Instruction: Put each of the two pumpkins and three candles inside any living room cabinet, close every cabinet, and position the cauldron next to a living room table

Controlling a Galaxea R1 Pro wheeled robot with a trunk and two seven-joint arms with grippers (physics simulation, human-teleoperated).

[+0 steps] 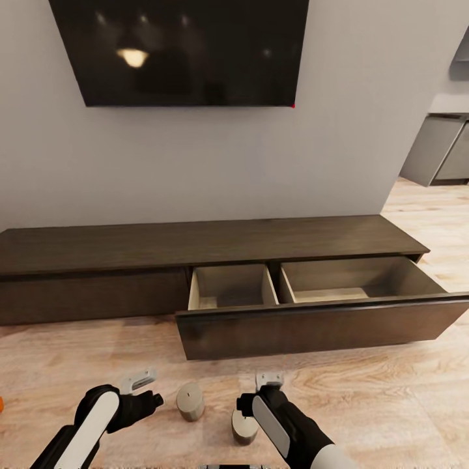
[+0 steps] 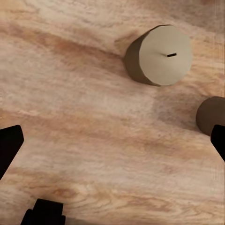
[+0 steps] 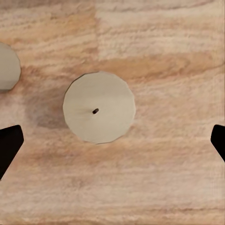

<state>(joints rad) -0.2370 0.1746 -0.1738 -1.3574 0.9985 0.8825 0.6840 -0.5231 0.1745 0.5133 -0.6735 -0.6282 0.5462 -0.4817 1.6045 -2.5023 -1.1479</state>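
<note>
Fingers of the right gripper (image 3: 112,140) are spread wide, hanging over one candle (image 3: 99,107) that stands upright on the wood floor (image 3: 164,51), its flat top almost centred between them. Wide too are those of the left gripper (image 2: 112,140), with nothing between them; a second candle (image 2: 161,55) stands on the floor just beyond them, beside the first. Ahead of both grippers, the cabinet (image 1: 215,241) has a wide drawer (image 1: 326,326) pulled out, its pale compartments bare.

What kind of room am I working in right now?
Most likely a living room: a wall-mounted TV hangs above a long, low dark wood cabinet with one drawer pulled open, on a wood floor.
</note>
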